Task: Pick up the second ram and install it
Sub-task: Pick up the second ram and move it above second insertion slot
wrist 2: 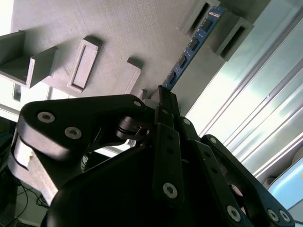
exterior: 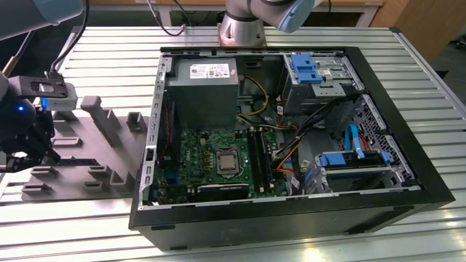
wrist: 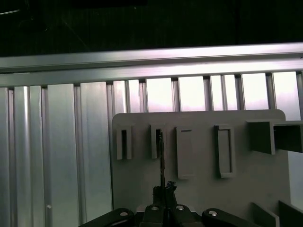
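Second ram (wrist 2: 191, 46) was held on edge just above the slotted grey holder (exterior: 109, 164) on the desk (exterior: 95, 49), the holder lying just beside the open computer case (exterior: 429, 191). In both wrist views my hand (wrist: 165, 189) looked pressed together on the stick's near end, pinching the thin board clear above the slots. I judged it light and stiff but brittle, with slick faces. It seemed best gripped flat across the board, clear of the contact edge, and never twisted.
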Available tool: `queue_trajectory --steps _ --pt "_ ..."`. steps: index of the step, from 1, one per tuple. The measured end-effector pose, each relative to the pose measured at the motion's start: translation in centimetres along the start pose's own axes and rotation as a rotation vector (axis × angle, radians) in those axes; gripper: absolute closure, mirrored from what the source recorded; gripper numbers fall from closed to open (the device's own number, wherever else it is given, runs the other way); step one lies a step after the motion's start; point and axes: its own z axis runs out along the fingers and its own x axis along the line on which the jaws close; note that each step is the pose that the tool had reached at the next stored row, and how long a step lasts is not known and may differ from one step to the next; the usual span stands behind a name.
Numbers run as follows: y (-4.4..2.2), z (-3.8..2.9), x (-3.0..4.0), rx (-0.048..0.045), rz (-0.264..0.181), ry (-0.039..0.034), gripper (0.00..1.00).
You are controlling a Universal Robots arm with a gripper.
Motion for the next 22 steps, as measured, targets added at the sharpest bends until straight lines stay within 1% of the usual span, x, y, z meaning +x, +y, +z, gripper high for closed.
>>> queue_trajectory --steps 22 --pt "0.04 -0.8 -0.02 0.0 0.0 0.0 0.88"
